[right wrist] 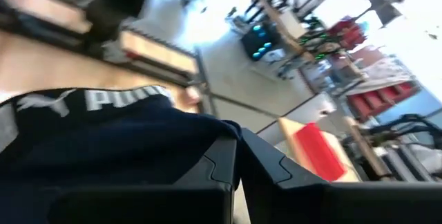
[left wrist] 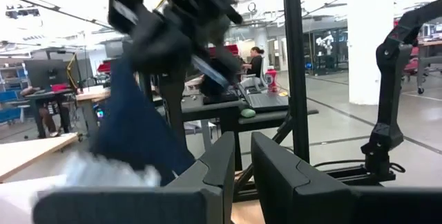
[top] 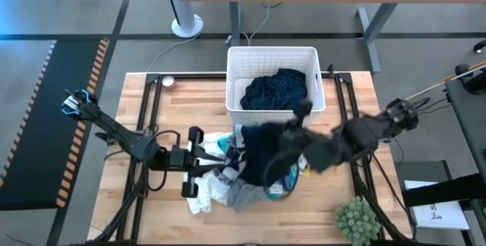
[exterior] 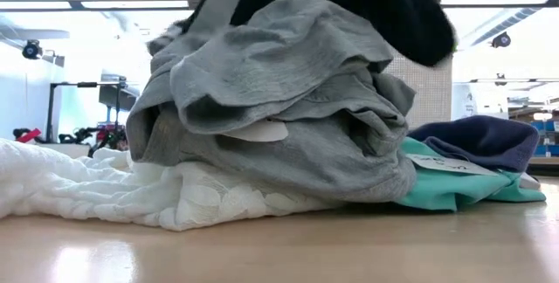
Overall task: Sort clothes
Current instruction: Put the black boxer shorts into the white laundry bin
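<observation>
The pile of clothes (top: 228, 178) lies low in the middle on the worktop (top: 304, 216). The left hand (top: 199, 162) is clenched beside it. The right hand (top: 292, 128) is grasping a dark navy garment (top: 258, 151) below the white bin (top: 271, 58).

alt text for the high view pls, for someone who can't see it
From above, the right tool lifts a dark navy garment off a pile of clothes on a wooden table. The left tool rests at the pile's left edge. Behind the pile, a white bin holds a dark patterned garment.
</observation>
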